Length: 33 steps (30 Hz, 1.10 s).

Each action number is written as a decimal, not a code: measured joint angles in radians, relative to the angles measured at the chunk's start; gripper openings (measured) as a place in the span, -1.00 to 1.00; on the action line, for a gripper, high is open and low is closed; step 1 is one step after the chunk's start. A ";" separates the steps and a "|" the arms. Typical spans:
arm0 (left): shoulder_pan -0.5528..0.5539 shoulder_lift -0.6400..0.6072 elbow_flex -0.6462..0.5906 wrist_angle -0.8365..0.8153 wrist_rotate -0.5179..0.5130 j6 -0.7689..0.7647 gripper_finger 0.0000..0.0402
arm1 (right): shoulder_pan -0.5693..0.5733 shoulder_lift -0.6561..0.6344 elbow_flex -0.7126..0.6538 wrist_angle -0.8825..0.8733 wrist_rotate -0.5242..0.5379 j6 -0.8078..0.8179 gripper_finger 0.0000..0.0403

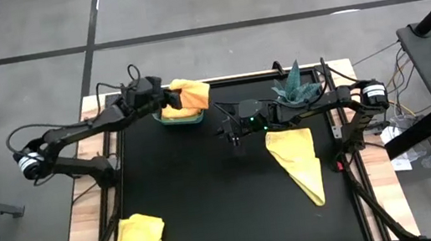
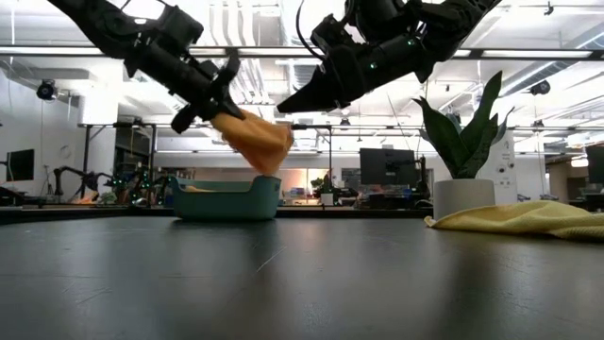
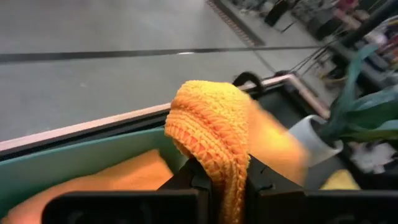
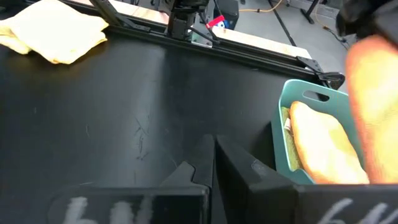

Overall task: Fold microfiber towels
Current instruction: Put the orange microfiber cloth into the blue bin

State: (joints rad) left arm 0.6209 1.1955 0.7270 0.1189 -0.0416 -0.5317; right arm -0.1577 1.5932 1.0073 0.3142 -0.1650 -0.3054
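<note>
My left gripper (image 1: 164, 102) is shut on an orange towel (image 1: 187, 97) and holds it over the teal bin (image 1: 180, 119) at the table's far side. A second orange towel (image 3: 118, 180) lies inside that bin. My right gripper (image 1: 234, 133) hangs shut with nothing in it above the table's middle, right of the bin. A yellow towel (image 1: 298, 164) lies spread in a long wedge on the table's right half. A folded yellow towel (image 1: 139, 237) rests at the near left corner. My left gripper pinches a bunched fold of the orange towel (image 3: 219, 158) between its two fingers, several layers thick. The fingers (image 2: 215, 106) come from the table's left, slanting a little down. The towel bulges past the fingertips and hangs just above the bin (image 2: 226, 198), clear of the table.
A potted green plant (image 1: 295, 86) in a white pot (image 2: 462, 198) stands at the far right, behind the wedge-shaped yellow towel. The black mat's middle and near part (image 1: 219, 204) lie bare between the two yellow towels. Cables and desks stand beyond the table's right edge.
</note>
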 joint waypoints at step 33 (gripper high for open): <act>0.127 0.030 -0.107 0.042 0.272 -0.217 -0.96 | 0.000 0.000 0.000 -0.001 0.000 -0.014 -0.96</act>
State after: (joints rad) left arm 0.7483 1.2250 0.6197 0.1610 0.2301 -0.7490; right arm -0.1577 1.5932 1.0073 0.3130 -0.1646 -0.3191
